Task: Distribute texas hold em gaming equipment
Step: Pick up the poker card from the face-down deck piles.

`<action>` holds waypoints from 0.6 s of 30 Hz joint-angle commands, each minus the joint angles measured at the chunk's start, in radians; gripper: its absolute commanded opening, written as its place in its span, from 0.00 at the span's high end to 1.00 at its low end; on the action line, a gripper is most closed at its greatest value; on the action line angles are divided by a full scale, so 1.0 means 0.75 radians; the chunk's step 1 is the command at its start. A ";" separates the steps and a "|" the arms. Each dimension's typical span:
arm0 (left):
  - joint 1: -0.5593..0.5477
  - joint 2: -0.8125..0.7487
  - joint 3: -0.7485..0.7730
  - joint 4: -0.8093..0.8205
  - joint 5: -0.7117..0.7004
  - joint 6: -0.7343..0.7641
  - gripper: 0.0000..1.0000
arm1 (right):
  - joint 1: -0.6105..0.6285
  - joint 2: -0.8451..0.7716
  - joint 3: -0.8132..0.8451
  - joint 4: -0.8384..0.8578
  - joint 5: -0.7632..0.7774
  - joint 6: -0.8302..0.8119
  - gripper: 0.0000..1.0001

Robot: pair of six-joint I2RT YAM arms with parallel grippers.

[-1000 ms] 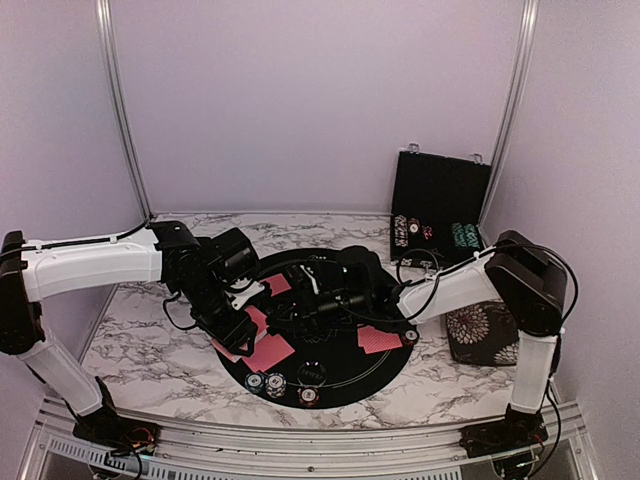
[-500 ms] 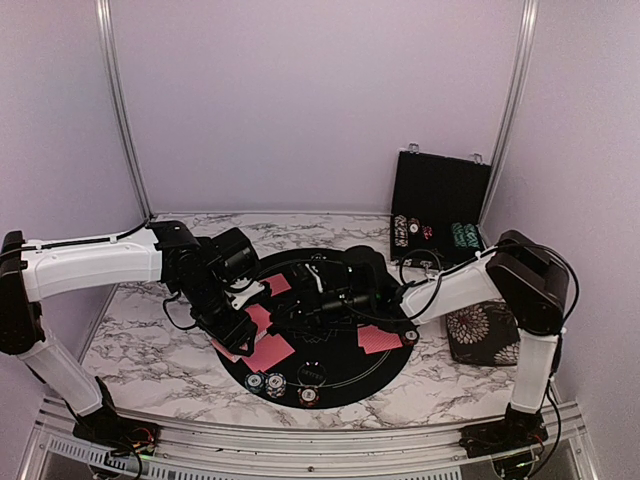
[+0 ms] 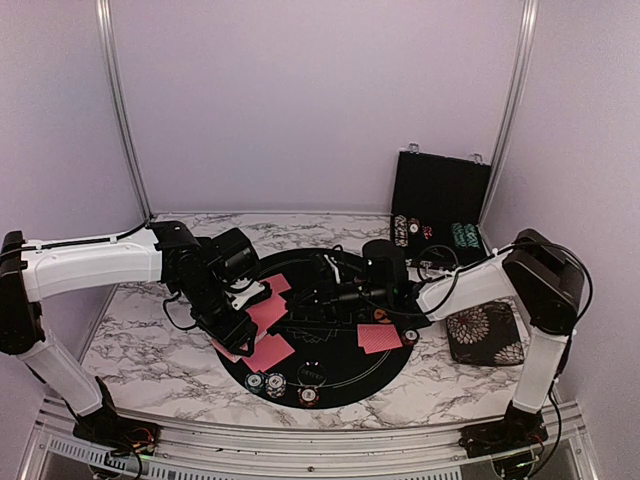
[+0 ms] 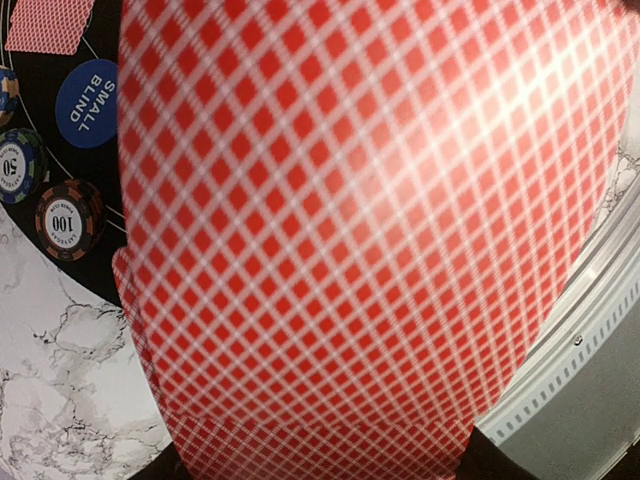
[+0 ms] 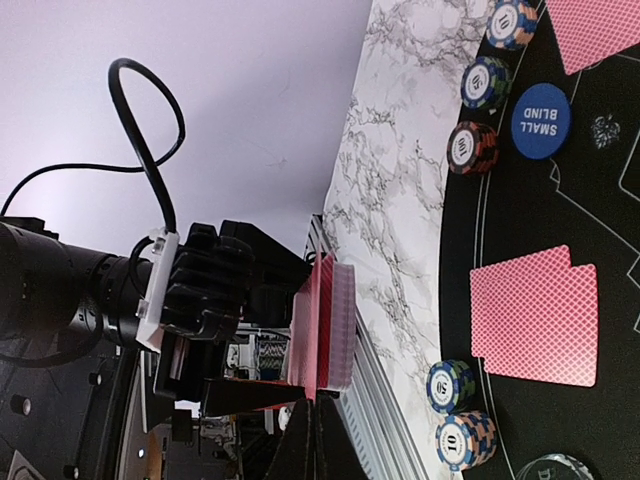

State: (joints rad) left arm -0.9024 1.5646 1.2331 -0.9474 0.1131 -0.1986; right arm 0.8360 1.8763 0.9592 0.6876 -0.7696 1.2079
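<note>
Right wrist — five chip stacks [image 5: 473, 147], one blue button [image 5: 540, 121], one deck [image 5: 335, 325]

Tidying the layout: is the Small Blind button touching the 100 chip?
Apart. Left wrist view shows black mat between button and chip.

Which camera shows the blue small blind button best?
Right wrist: the button sits whole with its lettering sharp. Left wrist squeezes it to the edge beside the cards; overhead it is hidden behind the left gripper.

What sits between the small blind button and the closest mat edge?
Two chip stacks, the 100 stack and the 50 stack, stand between button and mat edge; right wrist view shows it.
</note>
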 commanded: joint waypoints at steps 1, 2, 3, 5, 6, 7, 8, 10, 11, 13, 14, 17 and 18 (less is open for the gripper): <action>-0.004 -0.024 0.012 -0.015 0.002 -0.007 0.49 | -0.029 -0.069 -0.037 0.044 -0.005 0.008 1.00; -0.004 -0.023 0.011 -0.015 0.002 -0.009 0.49 | -0.033 -0.074 -0.042 0.044 -0.007 0.007 1.00; -0.005 -0.024 0.012 -0.015 0.001 -0.010 0.49 | -0.036 -0.077 -0.048 0.044 -0.009 0.005 1.00; -0.005 -0.024 0.013 -0.013 -0.001 -0.014 0.49 | -0.041 -0.087 -0.058 0.048 -0.010 0.009 1.00; -0.004 -0.023 0.013 -0.015 -0.001 -0.014 0.49 | -0.043 -0.092 -0.064 0.049 -0.012 0.006 1.00; -0.004 -0.025 0.012 -0.015 -0.004 -0.017 0.49 | -0.046 -0.098 -0.072 0.050 -0.013 0.006 1.00; -0.004 -0.025 0.010 -0.015 -0.005 -0.017 0.49 | -0.051 -0.105 -0.080 0.051 -0.013 0.006 1.00; -0.004 -0.026 0.006 -0.014 -0.006 -0.019 0.49 | -0.060 -0.117 -0.096 0.054 -0.015 0.005 1.00; -0.004 -0.026 0.006 -0.014 -0.008 -0.019 0.49 | -0.068 -0.126 -0.106 0.055 -0.015 0.006 1.00; -0.004 -0.025 0.003 -0.013 -0.012 -0.022 0.49 | -0.079 -0.142 -0.121 0.050 -0.017 0.001 1.00; -0.003 -0.025 0.003 -0.013 -0.014 -0.024 0.49 | -0.084 -0.150 -0.127 0.049 -0.017 -0.003 1.00; 0.000 -0.025 -0.001 -0.013 -0.017 -0.032 0.49 | -0.101 -0.172 -0.151 0.040 -0.019 -0.013 1.00; 0.000 -0.026 -0.003 -0.013 -0.018 -0.033 0.49 | -0.105 -0.178 -0.158 0.039 -0.021 -0.015 1.00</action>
State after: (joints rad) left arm -0.9024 1.5646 1.2331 -0.9474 0.1112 -0.2100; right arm 0.7753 1.7821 0.8539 0.7002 -0.7773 1.2076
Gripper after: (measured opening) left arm 0.674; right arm 0.004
